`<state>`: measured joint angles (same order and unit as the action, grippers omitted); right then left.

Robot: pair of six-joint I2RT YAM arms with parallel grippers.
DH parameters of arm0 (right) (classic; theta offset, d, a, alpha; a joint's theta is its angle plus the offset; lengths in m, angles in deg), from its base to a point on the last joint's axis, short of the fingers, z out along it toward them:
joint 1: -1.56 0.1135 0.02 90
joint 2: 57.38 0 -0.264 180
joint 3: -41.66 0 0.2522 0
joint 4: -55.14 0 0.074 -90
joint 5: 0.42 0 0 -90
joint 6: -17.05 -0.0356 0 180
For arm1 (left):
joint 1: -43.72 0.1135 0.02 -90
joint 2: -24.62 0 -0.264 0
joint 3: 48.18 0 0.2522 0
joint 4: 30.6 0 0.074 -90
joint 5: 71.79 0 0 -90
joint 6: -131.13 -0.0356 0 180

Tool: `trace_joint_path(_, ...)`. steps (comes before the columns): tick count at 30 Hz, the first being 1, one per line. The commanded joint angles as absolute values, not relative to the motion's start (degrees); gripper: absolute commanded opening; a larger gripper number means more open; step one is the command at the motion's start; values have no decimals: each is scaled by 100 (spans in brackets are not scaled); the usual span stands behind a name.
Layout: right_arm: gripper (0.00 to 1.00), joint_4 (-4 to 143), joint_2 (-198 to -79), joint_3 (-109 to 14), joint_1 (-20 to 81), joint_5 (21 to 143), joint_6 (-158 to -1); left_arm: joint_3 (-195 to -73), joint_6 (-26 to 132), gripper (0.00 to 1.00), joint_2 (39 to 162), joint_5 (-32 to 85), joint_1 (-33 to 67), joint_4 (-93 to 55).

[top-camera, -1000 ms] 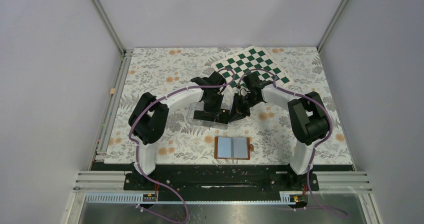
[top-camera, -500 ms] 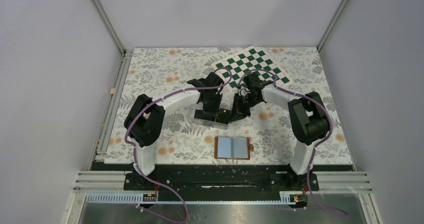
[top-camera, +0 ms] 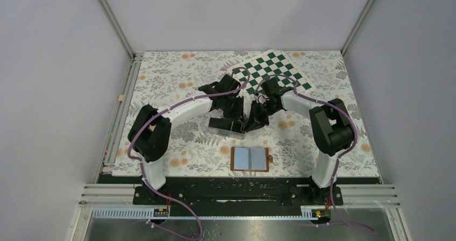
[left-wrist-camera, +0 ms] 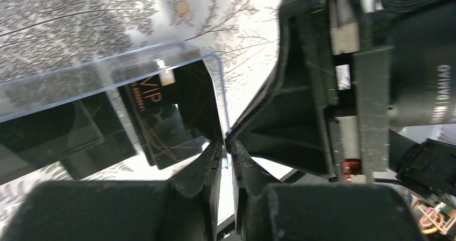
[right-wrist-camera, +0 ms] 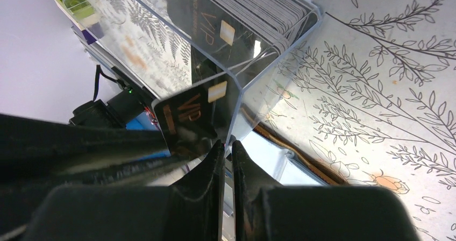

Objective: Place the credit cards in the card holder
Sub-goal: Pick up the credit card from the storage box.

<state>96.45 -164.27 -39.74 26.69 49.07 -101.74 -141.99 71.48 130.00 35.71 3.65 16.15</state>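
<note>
Black rectangular credit cards [right-wrist-camera: 253,9] fill a clear plastic box [right-wrist-camera: 145,42] whose 3 o'clock wall the right gripper [right-wrist-camera: 227,144] pinches, while the left gripper [left-wrist-camera: 227,147] has its fingers [left-wrist-camera: 207,171] a slit apart, hold unclear.

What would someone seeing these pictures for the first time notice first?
The left gripper and right gripper meet tip to tip at one corner of the clear box, mid-table, with black VIP cards inside. Nearer the arm bases the brown card holder lies open; a green checkered mat lies at the far edge.
</note>
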Motion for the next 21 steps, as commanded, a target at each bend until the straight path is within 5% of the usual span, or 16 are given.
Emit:
trace_joint_path(1, 12, 9607, -16531, -3960, 2754, 4896, -10074, -14103, 7369, 14, 12981, 4123, 353, 1021)
trace_joint_path(17, 12, 9613, -16548, -3971, 2752, 4880, -10081, -14418, 7010, 13, 13221, 3361, 382, 1913)
trace_joint_path(21, 13, 9613, -16491, -3957, 2750, 4910, -10073, -14208, 7187, 0, 13206, 3699, 418, 1510)
